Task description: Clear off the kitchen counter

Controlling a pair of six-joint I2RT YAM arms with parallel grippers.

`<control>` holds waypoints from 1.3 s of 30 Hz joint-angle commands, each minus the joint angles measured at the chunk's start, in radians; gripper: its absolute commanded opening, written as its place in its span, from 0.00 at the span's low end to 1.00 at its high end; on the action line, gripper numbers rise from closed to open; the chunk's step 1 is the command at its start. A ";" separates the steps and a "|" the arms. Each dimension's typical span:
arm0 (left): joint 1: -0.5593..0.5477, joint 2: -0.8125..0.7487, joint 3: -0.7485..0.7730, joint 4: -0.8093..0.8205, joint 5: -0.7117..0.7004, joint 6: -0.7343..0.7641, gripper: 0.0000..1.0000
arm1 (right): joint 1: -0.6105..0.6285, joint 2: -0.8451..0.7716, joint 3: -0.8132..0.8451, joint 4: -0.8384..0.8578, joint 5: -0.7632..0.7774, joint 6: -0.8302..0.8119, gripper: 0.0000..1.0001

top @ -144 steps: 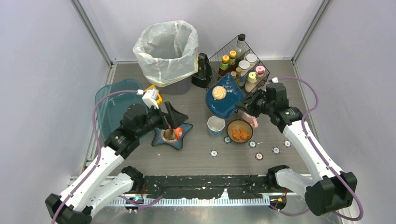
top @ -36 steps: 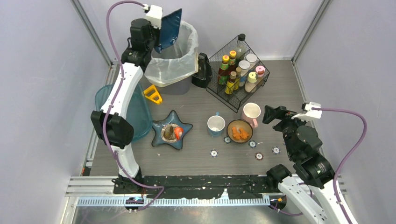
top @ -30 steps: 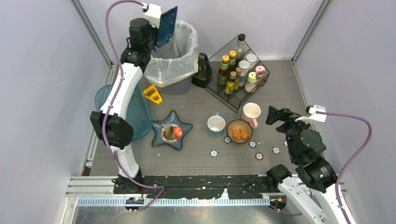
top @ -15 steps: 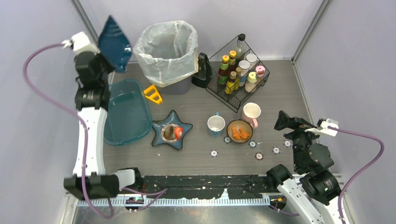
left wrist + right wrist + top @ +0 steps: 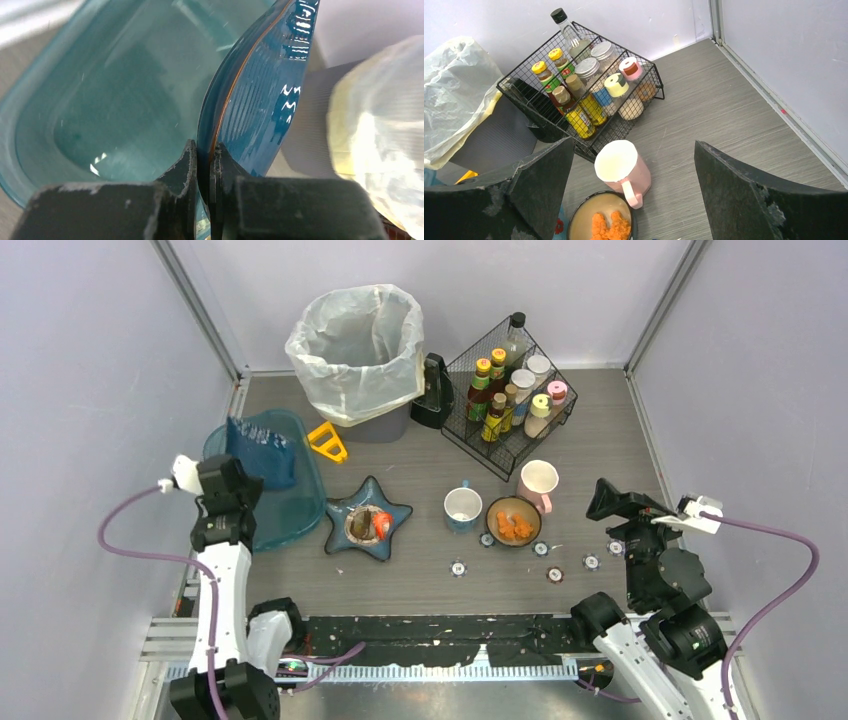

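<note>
Above kitchen counter, left end effector clamps blue plate; right end effector gapes.

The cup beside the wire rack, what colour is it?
The cup is pale pink, seen best in the right wrist view.

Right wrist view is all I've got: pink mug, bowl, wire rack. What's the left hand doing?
Observer: Left hand is shut on the rim of a dark blue plate.
Operator: Where's the plate?
Observer: Held on edge over the teal tub; can't tell if they touch.
Operator: Anything else on the counter?
Observer: A star-shaped dish with scraps sits on the counter, left of the blue mug.
</note>
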 commanded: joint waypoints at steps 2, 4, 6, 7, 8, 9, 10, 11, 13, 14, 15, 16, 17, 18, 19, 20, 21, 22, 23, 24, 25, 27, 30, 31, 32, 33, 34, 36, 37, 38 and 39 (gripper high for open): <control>0.009 -0.023 -0.112 0.231 -0.040 -0.378 0.00 | -0.002 -0.026 -0.001 0.026 0.021 0.009 0.95; 0.009 0.013 -0.148 0.288 -0.063 -0.458 0.00 | -0.002 -0.030 -0.003 0.026 0.024 0.008 0.95; 0.009 0.061 -0.168 0.337 -0.087 -0.520 0.00 | -0.001 -0.034 -0.006 0.026 0.027 0.007 0.95; 0.009 0.090 -0.173 0.369 -0.095 -0.540 0.00 | -0.001 -0.034 -0.006 0.026 0.029 0.007 0.95; 0.009 0.122 -0.175 0.397 -0.103 -0.559 0.00 | -0.001 -0.034 -0.006 0.026 0.030 0.006 0.95; 0.009 0.153 -0.172 0.422 -0.104 -0.574 0.00 | -0.001 -0.034 -0.006 0.026 0.032 0.005 0.95; 0.009 0.191 -0.164 0.439 -0.100 -0.584 0.00 | -0.002 -0.034 -0.006 0.026 0.032 0.004 0.95; 0.008 0.240 -0.151 0.472 -0.089 -0.585 0.00 | -0.002 -0.034 -0.007 0.026 0.035 0.003 0.95; 0.010 0.311 -0.123 0.521 -0.055 -0.586 0.00 | -0.002 -0.032 -0.007 0.026 0.039 0.002 0.95; 0.009 0.344 -0.110 0.528 -0.044 -0.594 0.00 | -0.002 -0.031 -0.007 0.026 0.041 0.000 0.95; 0.009 0.373 -0.101 0.531 -0.040 -0.611 0.00 | -0.002 -0.030 -0.008 0.027 0.042 -0.002 0.95; 0.010 0.399 -0.098 0.541 -0.042 -0.628 0.01 | -0.002 -0.029 -0.007 0.026 0.045 -0.005 0.95; 0.010 0.424 -0.097 0.565 -0.044 -0.640 0.02 | -0.002 -0.029 -0.007 0.027 0.046 -0.006 0.95; 0.009 0.447 -0.098 0.590 -0.048 -0.644 0.04 | -0.001 -0.028 -0.010 0.028 0.047 -0.007 0.95; 0.009 0.469 -0.095 0.607 -0.052 -0.648 0.05 | -0.001 -0.027 -0.010 0.029 0.047 -0.008 0.95; 0.010 0.489 -0.094 0.623 -0.055 -0.650 0.06 | -0.001 -0.026 -0.010 0.032 0.044 -0.011 0.95; 0.009 0.509 -0.089 0.642 -0.058 -0.649 0.06 | -0.001 -0.025 -0.011 0.033 0.042 -0.013 0.95; 0.009 0.528 -0.084 0.654 -0.058 -0.649 0.06 | -0.002 -0.023 -0.012 0.033 0.039 -0.015 0.95; 0.009 0.552 -0.076 0.657 -0.055 -0.650 0.08 | -0.002 -0.021 -0.012 0.033 0.038 -0.016 0.95; 0.009 0.574 -0.070 0.667 -0.050 -0.650 0.10 | -0.002 -0.018 -0.012 0.034 0.036 -0.016 0.95; 0.009 0.597 -0.065 0.682 -0.042 -0.650 0.13 | -0.002 -0.017 -0.012 0.034 0.035 -0.018 0.95; 0.009 0.645 -0.054 0.696 -0.031 -0.652 0.17 | -0.001 -0.012 -0.013 0.035 0.033 -0.020 0.95; 0.009 0.686 -0.053 0.725 -0.023 -0.654 0.24 | -0.002 -0.008 -0.012 0.036 0.031 -0.022 0.95; 0.009 0.696 -0.053 0.739 -0.020 -0.654 0.27 | -0.002 -0.007 -0.012 0.035 0.031 -0.022 0.95; 0.009 0.705 -0.053 0.747 -0.014 -0.654 0.30 | -0.002 -0.006 -0.012 0.035 0.030 -0.023 0.95; 0.010 0.712 -0.051 0.748 -0.005 -0.652 0.32 | -0.001 -0.006 -0.014 0.036 0.029 -0.025 0.95; 0.008 0.721 -0.049 0.748 0.003 -0.651 0.36 | -0.001 -0.006 -0.014 0.036 0.028 -0.026 0.95; 0.009 0.733 -0.048 0.750 0.021 -0.648 0.47 | -0.001 -0.007 -0.014 0.038 0.026 -0.027 0.95; 0.009 0.736 -0.049 0.750 0.029 -0.645 0.52 | -0.001 -0.007 -0.014 0.039 0.023 -0.026 0.95; 0.009 0.735 -0.049 0.750 0.035 -0.638 0.58 | -0.002 -0.007 -0.013 0.040 0.020 -0.027 0.95; 0.009 0.729 -0.049 0.750 0.039 -0.623 0.63 | -0.001 -0.008 -0.013 0.040 0.016 -0.027 0.95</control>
